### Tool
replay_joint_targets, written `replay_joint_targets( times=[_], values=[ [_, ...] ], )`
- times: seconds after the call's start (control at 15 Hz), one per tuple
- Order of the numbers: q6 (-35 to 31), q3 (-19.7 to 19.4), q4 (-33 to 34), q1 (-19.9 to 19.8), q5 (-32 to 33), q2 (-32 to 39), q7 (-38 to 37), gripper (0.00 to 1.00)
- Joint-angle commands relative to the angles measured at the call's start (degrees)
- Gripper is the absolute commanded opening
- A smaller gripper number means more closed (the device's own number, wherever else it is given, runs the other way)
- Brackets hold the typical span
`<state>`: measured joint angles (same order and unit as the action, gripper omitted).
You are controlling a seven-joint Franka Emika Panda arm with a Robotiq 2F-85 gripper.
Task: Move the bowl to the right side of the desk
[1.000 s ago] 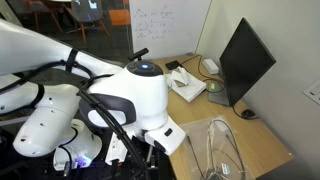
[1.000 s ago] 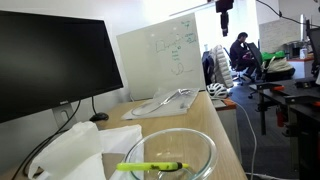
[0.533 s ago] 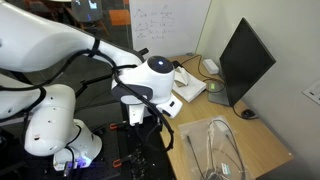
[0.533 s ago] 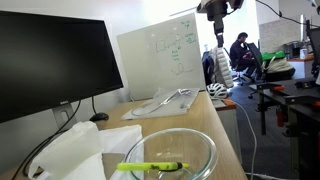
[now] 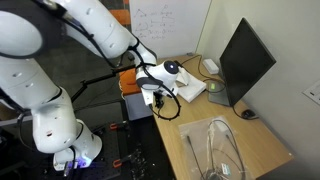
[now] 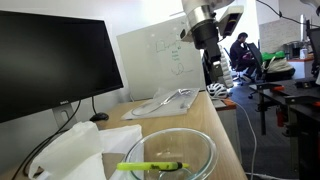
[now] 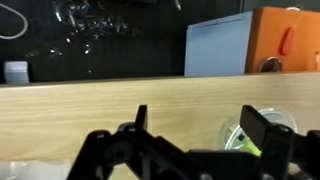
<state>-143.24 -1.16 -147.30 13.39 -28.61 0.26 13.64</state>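
Standing upright near the close end of the desk (image 6: 228, 135), the clear glass bowl (image 6: 203, 152) is shown in an exterior view with its mouth turned straight up. As it is round, no long axis can be told for it. A yellow-green marker (image 6: 152, 166) is laid inside it, with its length almost level across the picture. Some white paper (image 6: 85, 150) is seen just beside the bowl, on the side of the black monitor (image 6: 50, 60). The long axis of the desk is directed away from this camera, past the whiteboard (image 6: 160, 55).

In the wrist view the pincer (image 7: 200, 135) is spread wide, its two dark fingers (image 7: 140, 122) are well apart, and nothing is gripped between them. Part of the bowl is caught there behind the finger on the picture's right, low over the tan top. In an exterior view the pincer (image 5: 158, 92) is held in the air at the long edge of the desk, near the white paper, and the bowl is not touched by it.
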Motion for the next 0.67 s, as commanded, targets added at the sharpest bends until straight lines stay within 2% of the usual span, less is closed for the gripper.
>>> replay_joint_targets(
  times=[0.0,0.27,0.6],
  values=[
    [-0.74,5.33,9.64,-2.57,-4.44,12.06,1.32,1.00],
    [-1.30,10.36,18.99,-4.08,-2.15,23.16,-2.46,1.00],
    [-2.96,12.77,26.73,-4.16,0.85,31.14,-5.61,1.00]
  ],
)
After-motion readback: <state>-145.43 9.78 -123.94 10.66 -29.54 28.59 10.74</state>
